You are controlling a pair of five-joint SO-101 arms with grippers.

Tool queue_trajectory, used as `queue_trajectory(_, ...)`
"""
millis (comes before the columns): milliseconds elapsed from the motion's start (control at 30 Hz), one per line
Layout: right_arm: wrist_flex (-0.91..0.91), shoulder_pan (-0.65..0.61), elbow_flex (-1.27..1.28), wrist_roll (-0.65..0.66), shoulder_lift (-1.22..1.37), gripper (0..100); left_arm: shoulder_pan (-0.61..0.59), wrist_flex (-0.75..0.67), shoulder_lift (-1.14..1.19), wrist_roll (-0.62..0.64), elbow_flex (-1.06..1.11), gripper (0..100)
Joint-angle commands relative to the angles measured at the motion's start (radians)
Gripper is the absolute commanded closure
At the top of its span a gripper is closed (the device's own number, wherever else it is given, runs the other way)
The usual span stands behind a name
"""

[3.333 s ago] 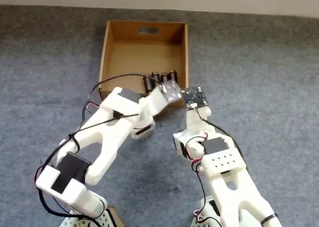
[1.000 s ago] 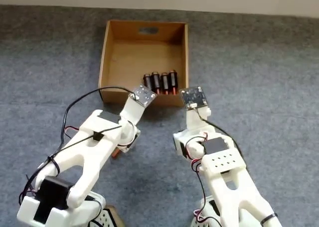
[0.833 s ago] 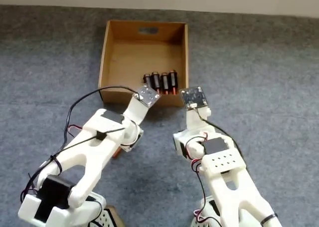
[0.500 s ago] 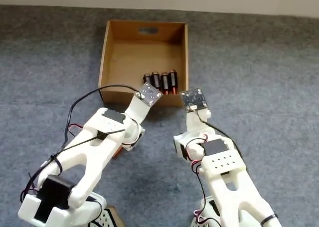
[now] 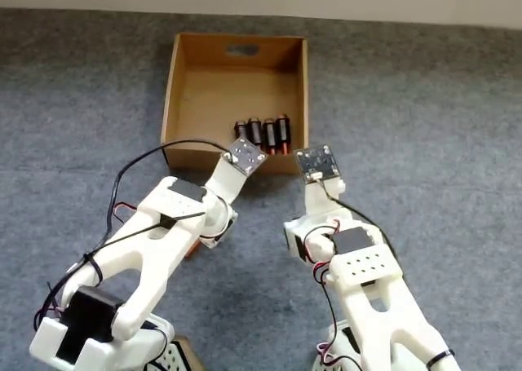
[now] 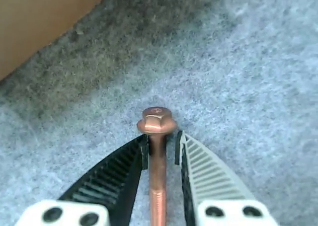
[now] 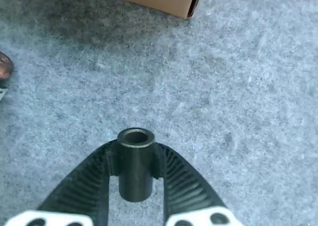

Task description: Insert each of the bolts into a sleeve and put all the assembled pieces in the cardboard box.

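Bolt (image 6: 157,161) first: copper-coloured w/ a hex flange head. The left gripper (image 6: 160,147) has its part-open fingers either side of the shank just under the head, so the head pokes out past the fingertips, over the grey carpet (image 6: 248,62). A wall of the cardboard box (image 6: 39,17) sits close by. Over to the other side: the sleeve (image 7: 135,166) is a short dark tube, open bore facing the cam. It's pinched btwn both pads of the right gripper (image 7: 134,159), also over carpet, w/ a corner of the box not far beyond. Can't tell whether either part touches the carpet. In the high view both arms sit side by side just short of the box's front wall, wrists angled toward it, near each other but apart. Inside the box, 4 assembled pieces (image 5: 261,133) lie in a row, side by side & touching. They're tucked against the front wall, toward its right-hand corner.
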Motion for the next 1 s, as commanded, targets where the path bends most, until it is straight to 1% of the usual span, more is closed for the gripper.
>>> queue_trajectory(0, -0.013, 0.012, -0.002, 0.000, -0.051, 99.3, 0.016, 0.011, 0.001, -0.002, -0.038, 88)
queue_trajectory(167, -0.012, 0.007, 0.068, 0.000, -0.219, 99.3, 0.038, 0.011, 0.051, -0.017, -0.041, 96)
queue_trajectory(300, -0.012, 0.007, 0.148, 0.000, -0.406, 99.3, 0.088, 0.051, 0.128, -0.048, -0.093, 97)
queue_trajectory(500, -0.010, 0.007, 0.252, 0.000, -0.639, 99.3, 0.085, 0.127, 0.137, -0.046, -0.179, 99)
queue_trajectory(633, -0.010, 0.007, 0.308, 0.000, -0.773, 99.3, 0.085, 0.264, 0.016, -0.046, -0.266, 99)
queue_trajectory(733, -0.008, 0.007, 0.338, -0.002, -0.849, 99.3, 0.084, 0.324, -0.137, -0.048, -0.309, 99)
queue_trajectory(900, 0.039, 0.005, 0.338, -0.006, -0.920, 99.3, 0.085, 0.322, -0.401, -0.046, -0.305, 99)
queue_trajectory(967, 0.042, 0.005, 0.337, -0.008, -0.938, 99.3, 0.085, 0.275, -0.481, -0.046, -0.305, 99)
